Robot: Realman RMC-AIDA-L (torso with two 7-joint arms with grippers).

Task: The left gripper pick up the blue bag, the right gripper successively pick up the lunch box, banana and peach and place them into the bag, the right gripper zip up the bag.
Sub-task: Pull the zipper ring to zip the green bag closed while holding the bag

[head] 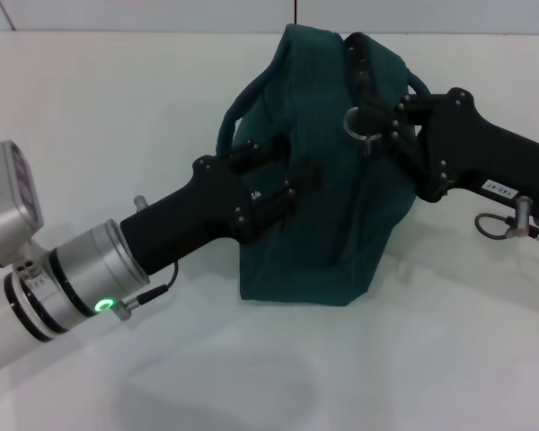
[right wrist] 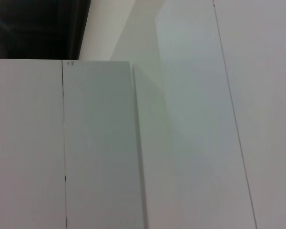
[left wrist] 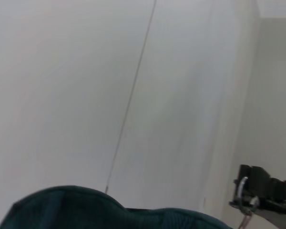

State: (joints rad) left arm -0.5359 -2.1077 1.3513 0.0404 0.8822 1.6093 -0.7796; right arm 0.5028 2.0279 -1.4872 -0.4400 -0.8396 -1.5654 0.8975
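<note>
we reach to grip the blue bag point(head: 323, 180) upright in our left hand point(head: 292, 175) so our right hand point(head: 377, 126), pinching the zipper ring point(head: 357, 123), can close it.

Surface point(head: 117, 108): white, plain, spreads before me in the head view.
Wall point(left wrist: 62, 86): pale panels with thin dark seams.
Dark opening point(right wrist: 38, 26): above the panels.

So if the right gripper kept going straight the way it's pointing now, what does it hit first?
The right gripper points toward the robot's left, at the metal ring pull on top of the dark teal-blue fabric bag. Pushing on, it would likely press straight into the bag's upper fabric; depth is hard to judge.
</note>
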